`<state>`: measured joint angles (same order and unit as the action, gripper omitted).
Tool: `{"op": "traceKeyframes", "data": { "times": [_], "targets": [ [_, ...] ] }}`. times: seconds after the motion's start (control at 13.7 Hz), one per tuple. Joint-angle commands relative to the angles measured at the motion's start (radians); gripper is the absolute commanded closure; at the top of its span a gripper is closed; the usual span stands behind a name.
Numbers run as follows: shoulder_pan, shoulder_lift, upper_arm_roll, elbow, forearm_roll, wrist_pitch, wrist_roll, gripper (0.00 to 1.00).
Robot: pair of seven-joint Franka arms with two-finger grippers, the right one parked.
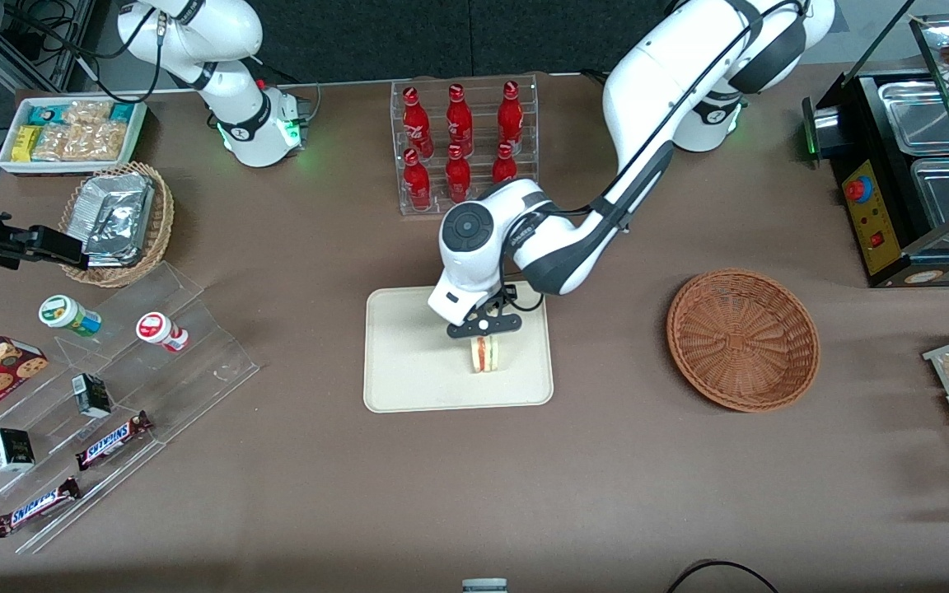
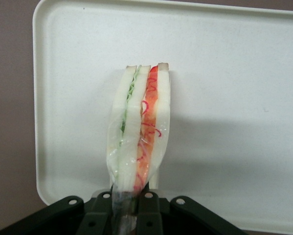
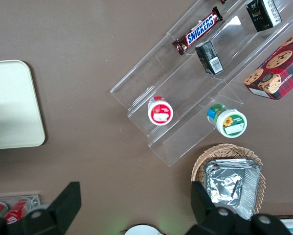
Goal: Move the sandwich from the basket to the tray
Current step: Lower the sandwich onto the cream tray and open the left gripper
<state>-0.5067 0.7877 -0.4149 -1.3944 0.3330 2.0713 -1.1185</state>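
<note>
The sandwich (image 1: pixel 484 352) (image 2: pixel 139 132), a white-bread wedge with red-orange and pale green layers, stands on edge on the cream tray (image 1: pixel 409 371) (image 2: pixel 234 98). My gripper (image 1: pixel 484 329) (image 2: pixel 129 215) is right above it, shut on the sandwich's wrapped end, with the fingers (image 2: pixel 151 215) pressed on either side. The reddish-brown wicker basket (image 1: pixel 743 338) sits empty on the table, toward the working arm's end. A corner of the tray (image 3: pixel 11 105) shows in the right wrist view.
A clear rack of red bottles (image 1: pixel 462 140) stands farther from the front camera than the tray. A tiered acrylic stand (image 1: pixel 104 395) with snack bars and cups, and a tan basket of foil packets (image 1: pixel 116 221), lie toward the parked arm's end. A food warmer (image 1: pixel 911 165) is beside the basket's end.
</note>
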Motion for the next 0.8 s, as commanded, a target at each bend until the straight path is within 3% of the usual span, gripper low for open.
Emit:
{"op": "traceKeyframes", "data": {
  "times": [0.0, 0.07, 0.22, 0.73],
  "targets": [
    [-0.024, 0.039, 0.013, 0.048, 0.029, 0.000, -0.035, 0.86],
    [-0.024, 0.041, 0.013, 0.048, 0.029, 0.001, -0.032, 0.72],
    [-0.024, 0.042, 0.013, 0.046, 0.032, 0.004, -0.021, 0.01],
    [-0.009, -0.079, 0.011, 0.048, 0.037, -0.115, -0.046, 0.00]
  ]
}}
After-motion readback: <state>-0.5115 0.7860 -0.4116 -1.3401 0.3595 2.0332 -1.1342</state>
